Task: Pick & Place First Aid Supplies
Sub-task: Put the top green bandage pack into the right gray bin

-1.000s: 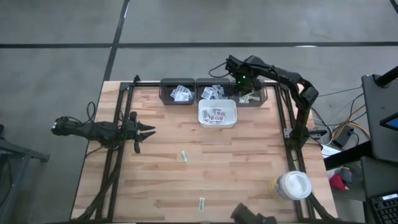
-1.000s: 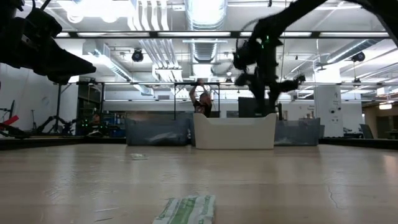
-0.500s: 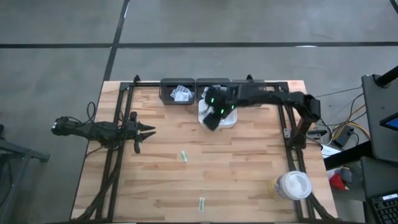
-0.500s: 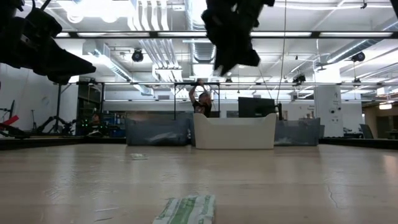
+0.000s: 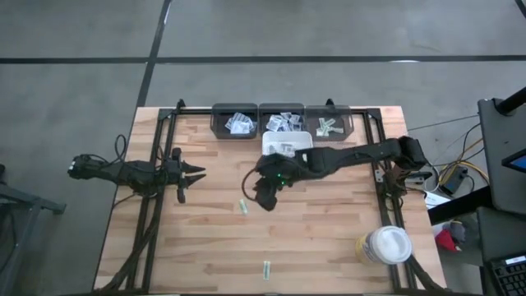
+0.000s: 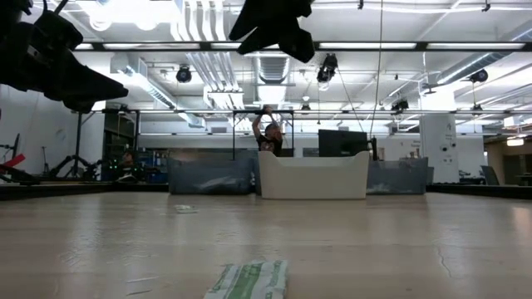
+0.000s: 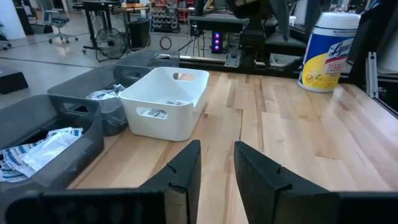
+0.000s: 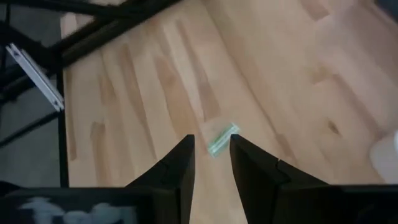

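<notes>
My right gripper (image 5: 265,200) hangs above the desk (image 5: 329,230) mid-board, fingers apart and empty, just beside a green-printed packet (image 5: 243,206) lying flat on the wood. In the right wrist view that packet (image 8: 222,139) shows between my fingers (image 8: 180,163). A second packet (image 5: 266,269) lies near the front edge. More packets sit in the white tray (image 5: 301,136), probably several. My left gripper (image 5: 196,173) waits at the left side, parted, holding nothing.

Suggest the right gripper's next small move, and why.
Probably lower the right gripper onto the small green-printed flat packet framed between its open fingers; it hangs above the wooden table, holding nothing. The left gripper waits at the table's left.
</notes>
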You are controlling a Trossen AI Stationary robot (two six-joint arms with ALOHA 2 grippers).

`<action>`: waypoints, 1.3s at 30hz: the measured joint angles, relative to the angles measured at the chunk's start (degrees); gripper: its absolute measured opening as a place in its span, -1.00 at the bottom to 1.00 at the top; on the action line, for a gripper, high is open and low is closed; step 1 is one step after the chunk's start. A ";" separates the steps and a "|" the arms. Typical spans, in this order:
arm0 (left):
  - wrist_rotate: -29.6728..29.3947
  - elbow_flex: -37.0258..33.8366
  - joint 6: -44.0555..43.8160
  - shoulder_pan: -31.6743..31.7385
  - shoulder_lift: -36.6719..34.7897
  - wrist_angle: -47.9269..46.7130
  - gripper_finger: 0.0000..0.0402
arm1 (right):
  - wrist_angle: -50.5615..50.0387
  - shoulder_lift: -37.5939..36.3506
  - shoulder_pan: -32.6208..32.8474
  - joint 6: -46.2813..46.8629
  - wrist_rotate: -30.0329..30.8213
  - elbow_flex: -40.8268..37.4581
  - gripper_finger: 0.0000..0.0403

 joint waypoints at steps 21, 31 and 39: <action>9.84 1.04 -25.00 -0.06 0.84 9.73 -0.53 | -2.32 4.08 3.62 -2.91 -0.12 -0.07 -0.56; 12.22 14.70 -22.78 -0.08 21.70 0.53 -0.53 | -7.74 1.25 3.72 -7.25 5.96 -0.12 -0.65; 12.26 27.60 -23.83 -0.08 45.03 -6.66 -0.53 | -6.60 -5.70 3.21 -11.69 5.97 -6.02 -0.75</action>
